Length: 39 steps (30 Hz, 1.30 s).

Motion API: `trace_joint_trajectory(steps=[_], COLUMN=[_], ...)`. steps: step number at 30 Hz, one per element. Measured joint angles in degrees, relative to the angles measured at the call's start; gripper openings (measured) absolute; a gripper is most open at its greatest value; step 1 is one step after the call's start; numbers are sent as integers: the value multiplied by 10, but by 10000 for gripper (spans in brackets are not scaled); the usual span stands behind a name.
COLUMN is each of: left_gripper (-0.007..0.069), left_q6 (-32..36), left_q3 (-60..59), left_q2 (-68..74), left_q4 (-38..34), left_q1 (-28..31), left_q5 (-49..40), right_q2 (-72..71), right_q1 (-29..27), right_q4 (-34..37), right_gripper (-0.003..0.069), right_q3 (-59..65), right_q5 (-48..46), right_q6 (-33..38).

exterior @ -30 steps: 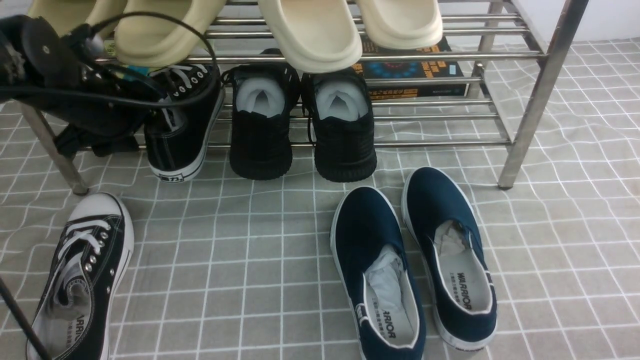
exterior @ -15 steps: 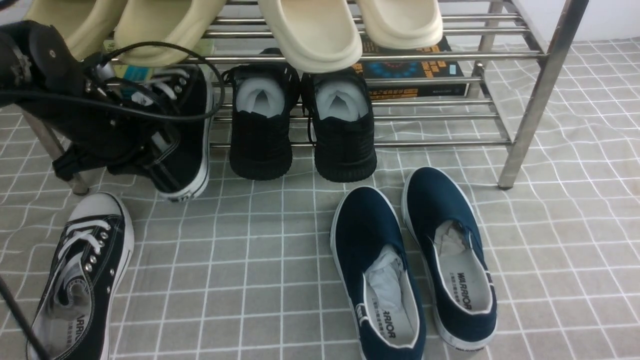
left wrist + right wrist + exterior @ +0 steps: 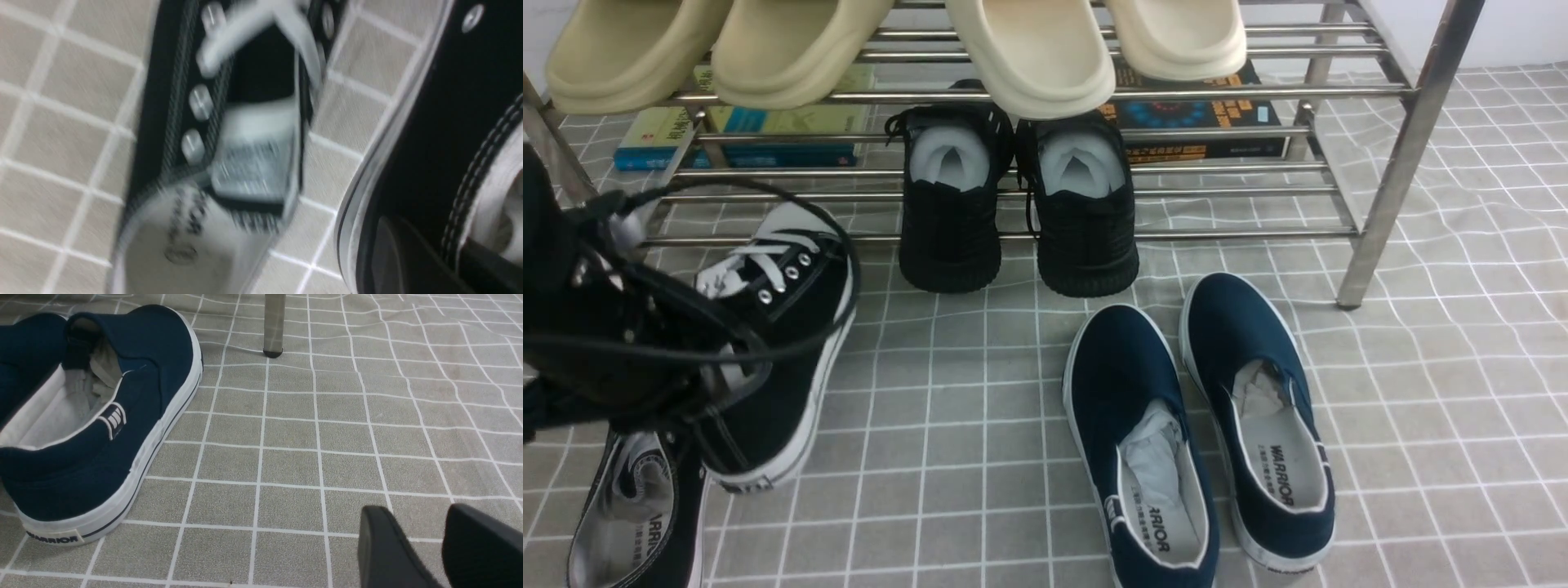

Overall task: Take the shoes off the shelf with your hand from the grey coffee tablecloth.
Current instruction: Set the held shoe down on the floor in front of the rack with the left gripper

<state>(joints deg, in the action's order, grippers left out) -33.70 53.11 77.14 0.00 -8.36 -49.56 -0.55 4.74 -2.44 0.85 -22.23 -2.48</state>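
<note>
Progress on the black canvas pair looks nearly complete. The lifted sneaker (image 3: 800,384) hangs tilted, toe up, clear of the shelf (image 3: 1402,163) and off the cloth. The left claw (image 3: 707,384) is clamped on its heel end, one finger apparently inside the collar. Its mate (image 3: 629,514) lies directly beneath the claw on the grey checked tablecloth (image 3: 980,392), partly covered by the claw in the front view. What remains, I judge, is to lower this shoe beside the mate and let go. Beyond the claw, the shelf's lower tier carries the black knit sneakers (image 3: 1013,220), books (image 3: 1201,122) show through its bars, and cream slippers (image 3: 1029,57) sit on the tier above. Well to the claw's right lie the navy slip-ons (image 3: 1201,425), and near them the right claw (image 3: 421,516) hovers low, fingers parted and empty. The cloth lies flat here and wrinkles near the far leg; a pale wall (image 3: 1527,33) stands behind.
</note>
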Motion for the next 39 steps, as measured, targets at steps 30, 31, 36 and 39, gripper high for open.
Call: trace_joint_trajectory(steps=[30, 31, 36, 39], left_gripper=[50, 65, 179, 237], left_q6=[-347, -343, -280, -206], left_q3=[-135, -135, -124, -92], left_q2=[-29, -29, -43, -68], left_q4=[178, 176, 142, 108], left_q1=[-165, -165, -165, -165], left_q5=[32, 35, 36, 2], right_q2=[0, 0, 0, 0], right_q1=[0, 0, 0, 0], right_q4=[0, 0, 0, 0], right_gripper=[239, 239, 239, 239], right_q3=[0, 0, 0, 0], right_q5=[0, 0, 0, 0], right_q6=[0, 0, 0, 0])
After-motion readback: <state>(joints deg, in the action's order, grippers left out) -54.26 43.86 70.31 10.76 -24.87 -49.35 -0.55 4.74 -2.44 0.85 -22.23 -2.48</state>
